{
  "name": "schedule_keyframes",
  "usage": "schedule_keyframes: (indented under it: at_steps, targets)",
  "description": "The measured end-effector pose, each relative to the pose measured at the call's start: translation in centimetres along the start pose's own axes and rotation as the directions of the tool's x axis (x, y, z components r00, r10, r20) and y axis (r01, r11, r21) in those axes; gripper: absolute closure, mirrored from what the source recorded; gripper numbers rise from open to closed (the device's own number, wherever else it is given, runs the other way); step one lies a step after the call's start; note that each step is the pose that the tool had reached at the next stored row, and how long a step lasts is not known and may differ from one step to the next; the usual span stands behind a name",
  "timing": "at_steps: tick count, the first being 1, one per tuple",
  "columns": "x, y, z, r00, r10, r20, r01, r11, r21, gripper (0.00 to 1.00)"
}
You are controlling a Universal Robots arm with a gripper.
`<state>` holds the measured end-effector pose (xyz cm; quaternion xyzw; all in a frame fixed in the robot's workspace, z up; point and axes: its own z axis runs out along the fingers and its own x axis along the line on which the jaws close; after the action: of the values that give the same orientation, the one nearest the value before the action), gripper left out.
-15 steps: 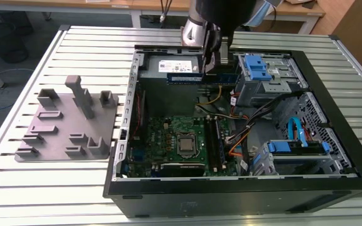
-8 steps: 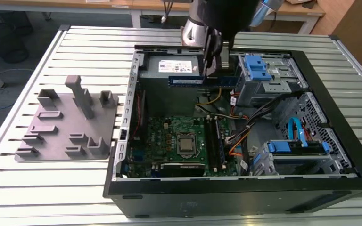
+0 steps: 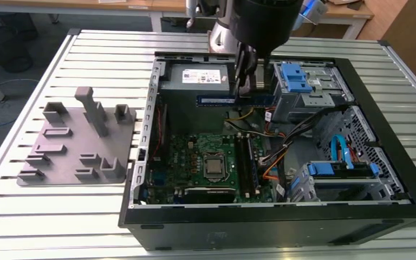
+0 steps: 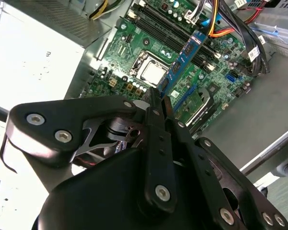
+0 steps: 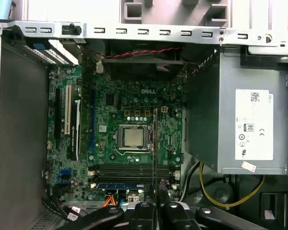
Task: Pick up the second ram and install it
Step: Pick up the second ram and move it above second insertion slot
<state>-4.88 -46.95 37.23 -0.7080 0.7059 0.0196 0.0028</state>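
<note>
tool point(image 3: 246, 93) pinching second ram point(image 3: 219, 99) over motherboard point(image 5: 134, 110); white printed label point(image 5: 254, 123) on power supply point(image 5: 206, 120)

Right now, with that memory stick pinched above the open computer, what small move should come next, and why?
Probably a quarter turn of the wrist: the gripper holds the second ram crosswise to the empty memory slots, not yet lowered to them.

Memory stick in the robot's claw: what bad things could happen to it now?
The memory stick is held crosswise to the empty slots, so pushed down like this it might jam or bend. Loose cables beside the slots could snag it. If the gripper slips, it could drop onto the motherboard.
</note>
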Motion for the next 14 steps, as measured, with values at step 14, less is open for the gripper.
schedule_keyframes:
  at_steps: [14]
  targets:
    - [0.69, -0.04, 2.17, 1.0000, 0.000, 0.0009, 0.000, 1.0000, 0.0001, 0.86]
